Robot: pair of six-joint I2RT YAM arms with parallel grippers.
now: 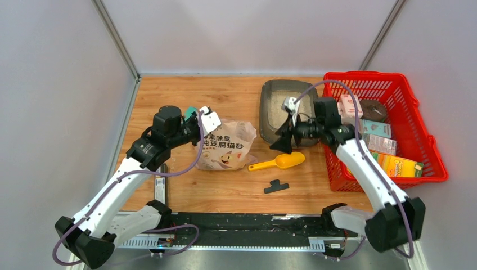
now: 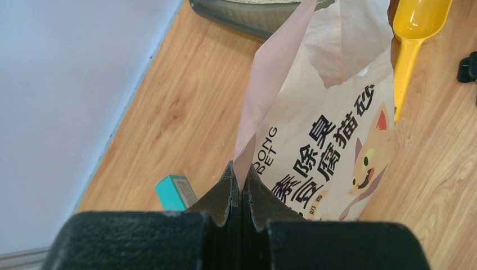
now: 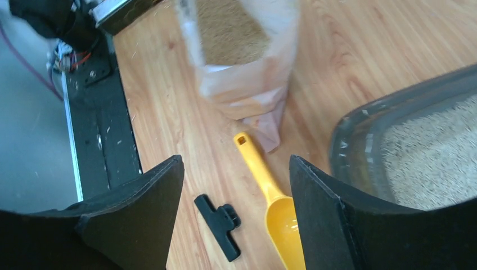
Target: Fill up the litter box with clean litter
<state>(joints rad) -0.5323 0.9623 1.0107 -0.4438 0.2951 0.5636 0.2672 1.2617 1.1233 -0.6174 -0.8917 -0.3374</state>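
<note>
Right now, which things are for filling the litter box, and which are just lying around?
For the job: litter box, litter, bag, probably scoop.
Lying about: clip, basket of boxes, teal box.

Bright, even overhead light on the wooden surface (image 1: 225, 194), with soft, short shadows under the arms. Top view is crisp. In the right wrist view the bag (image 3: 242, 62) is blurred and the right gripper (image 3: 235, 169) looms dark and soft-edged. Left wrist view is sharp on the bag's print.
</note>
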